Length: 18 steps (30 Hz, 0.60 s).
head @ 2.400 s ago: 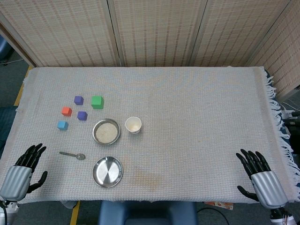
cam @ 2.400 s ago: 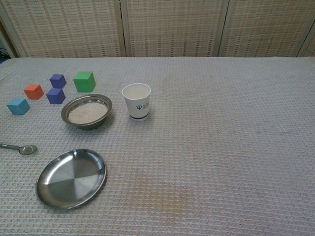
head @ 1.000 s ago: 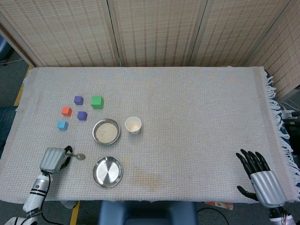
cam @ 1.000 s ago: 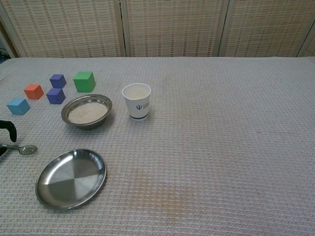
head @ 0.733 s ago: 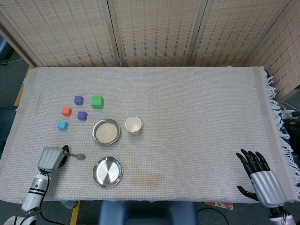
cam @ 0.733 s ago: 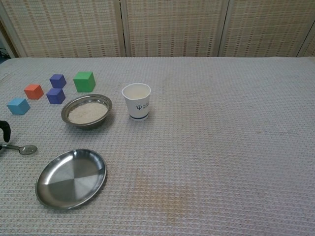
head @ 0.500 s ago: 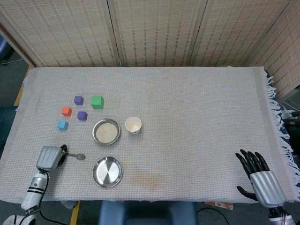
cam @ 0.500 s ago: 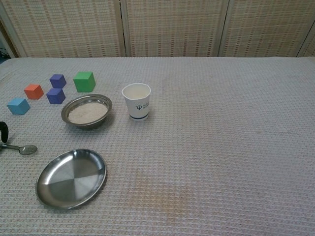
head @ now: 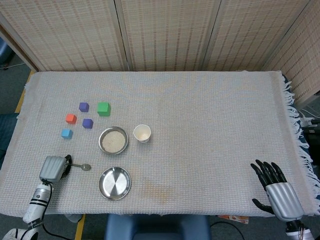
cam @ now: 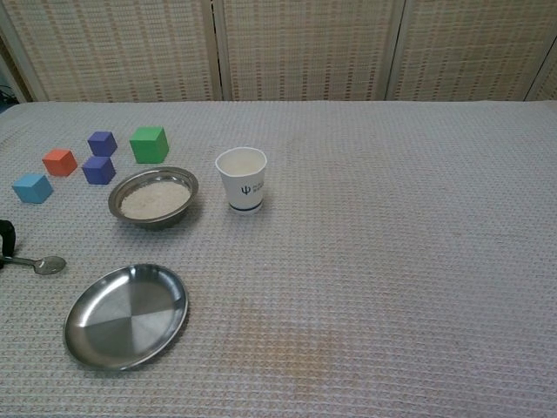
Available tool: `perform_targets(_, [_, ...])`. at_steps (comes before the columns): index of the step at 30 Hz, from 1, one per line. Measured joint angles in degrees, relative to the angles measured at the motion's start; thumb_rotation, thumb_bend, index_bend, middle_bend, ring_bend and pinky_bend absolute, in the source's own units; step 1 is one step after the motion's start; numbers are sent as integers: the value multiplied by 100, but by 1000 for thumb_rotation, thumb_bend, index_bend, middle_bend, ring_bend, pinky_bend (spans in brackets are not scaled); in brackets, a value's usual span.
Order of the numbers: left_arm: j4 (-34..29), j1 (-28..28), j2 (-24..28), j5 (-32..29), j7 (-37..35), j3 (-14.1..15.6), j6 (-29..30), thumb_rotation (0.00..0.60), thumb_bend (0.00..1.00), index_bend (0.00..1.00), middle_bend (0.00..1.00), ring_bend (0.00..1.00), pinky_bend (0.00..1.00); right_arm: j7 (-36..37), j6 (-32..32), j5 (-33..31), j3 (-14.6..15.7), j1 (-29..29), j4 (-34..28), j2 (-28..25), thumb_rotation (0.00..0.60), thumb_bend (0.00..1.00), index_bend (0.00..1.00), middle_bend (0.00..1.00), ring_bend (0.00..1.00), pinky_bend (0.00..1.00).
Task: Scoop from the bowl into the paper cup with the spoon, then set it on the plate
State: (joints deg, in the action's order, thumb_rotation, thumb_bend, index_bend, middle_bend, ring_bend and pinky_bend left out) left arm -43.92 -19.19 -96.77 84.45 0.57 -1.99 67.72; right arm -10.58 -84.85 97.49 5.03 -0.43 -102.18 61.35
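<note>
My left hand (head: 52, 167) sits near the table's front left corner, its fingers curled down over the handle end of the spoon (head: 80, 166). I cannot tell whether they actually pinch the handle; in the chest view only a dark fingertip (cam: 5, 235) shows at the frame's edge, just above the handle. The spoon lies flat on the woven cloth (head: 210, 115), its head pointing toward the table's middle. My right hand (head: 276, 187) rests by the front right corner, palm down, fingers spread and holding nothing.

The steel bowl (head: 113, 140) of pale grain sits left of centre, with the paper cup (head: 142, 133) upright just beside it on the right. The steel plate (head: 115, 183) lies nearer the front edge, in front of the bowl. Toward the left edge are the green cube (head: 103, 108), two purple cubes (head: 84, 107), the orange cube (head: 71, 118) and the blue cube (head: 66, 133).
</note>
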Motion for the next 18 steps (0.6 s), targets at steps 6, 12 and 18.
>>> perform_targets(6, [-55, -1, 34, -19, -7, 2, 17, 600, 424, 543, 1000, 1000, 1000, -23, 30, -23, 0, 9, -9, 4, 600, 59, 0, 0, 0, 0])
perform_targets(12, [-100, -7, 95, -8, -14, 46, -24, 600, 423, 618, 1000, 1000, 1000, -29, 52, -28, 4, 14, -13, 7, 600, 59, 0, 0, 0, 0])
perform_targets(18, [-186, -4, 162, 16, -110, 76, -5, 600, 422, 685, 1000, 1000, 1000, -29, 79, -33, 9, 26, -12, 9, 600, 59, 0, 0, 0, 0])
